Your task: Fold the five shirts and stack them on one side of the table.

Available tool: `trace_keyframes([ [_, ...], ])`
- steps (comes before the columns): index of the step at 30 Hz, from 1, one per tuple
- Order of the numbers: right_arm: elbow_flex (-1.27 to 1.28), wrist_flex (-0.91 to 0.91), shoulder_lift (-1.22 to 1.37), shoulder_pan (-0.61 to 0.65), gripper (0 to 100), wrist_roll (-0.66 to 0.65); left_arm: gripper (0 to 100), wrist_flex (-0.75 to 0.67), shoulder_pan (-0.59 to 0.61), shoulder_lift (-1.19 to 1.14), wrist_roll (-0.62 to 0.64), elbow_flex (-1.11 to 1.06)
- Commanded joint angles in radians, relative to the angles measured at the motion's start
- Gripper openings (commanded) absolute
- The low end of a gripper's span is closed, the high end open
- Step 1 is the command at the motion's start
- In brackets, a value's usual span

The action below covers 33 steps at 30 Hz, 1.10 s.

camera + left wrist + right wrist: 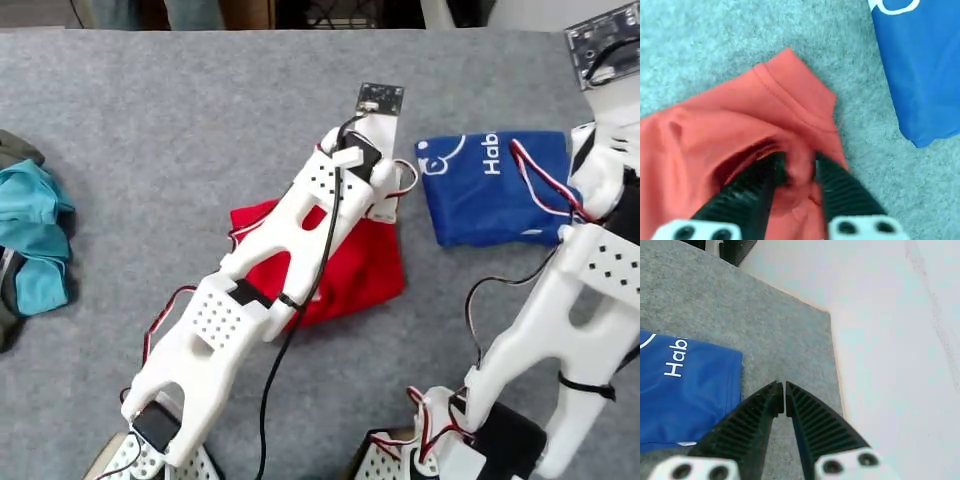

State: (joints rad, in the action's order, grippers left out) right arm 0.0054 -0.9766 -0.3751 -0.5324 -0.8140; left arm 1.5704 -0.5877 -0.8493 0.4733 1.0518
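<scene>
A red shirt [352,268] lies bunched at the table's middle, partly under my left arm. My left gripper [796,167] is down on it, opening around a pinched fold of the red shirt [755,110] near its hem. To its right lies a folded blue shirt [488,188] with white print, also seen as the blue shirt [920,65] in the left wrist view. My right gripper [784,394] is shut with nothing in it, raised past the far right edge of the blue shirt [685,390].
A heap of teal and dark shirts [30,240] sits at the table's left edge. The grey felt table [180,130] ends at the right in a pale floor [880,330]. The right arm's base and cables [470,420] stand at the front.
</scene>
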Motion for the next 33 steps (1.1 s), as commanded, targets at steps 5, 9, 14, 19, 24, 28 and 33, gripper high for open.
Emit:
trace_keyframes([
  [5,-0.039,-0.169,-0.033,0.063,2.5,-0.041,28,0.133,0.094,0.074,0.044,0.282],
  [9,-0.048,-0.35,-0.035,0.16,2.5,-0.041,26,0.193,0.265,0.106,0.04,0.444],
  [14,-0.039,-0.491,-0.021,0.431,2.5,-0.018,7,0.193,0.521,0.138,-0.098,0.443],
  [19,-0.048,-0.532,0.148,0.672,2.5,0.089,3,0.193,0.73,0.16,-0.193,0.236],
  [24,-0.153,-0.608,0.414,0.865,2.2,0.315,3,0.192,0.852,0.279,-0.319,-0.145],
  [28,-0.334,-0.681,0.591,0.959,2.2,0.388,3,0.077,0.929,0.454,-0.327,-0.487],
  [33,-0.498,-0.753,0.762,1.031,2.2,0.387,3,-0.457,0.966,0.675,-0.328,-1.122],
])
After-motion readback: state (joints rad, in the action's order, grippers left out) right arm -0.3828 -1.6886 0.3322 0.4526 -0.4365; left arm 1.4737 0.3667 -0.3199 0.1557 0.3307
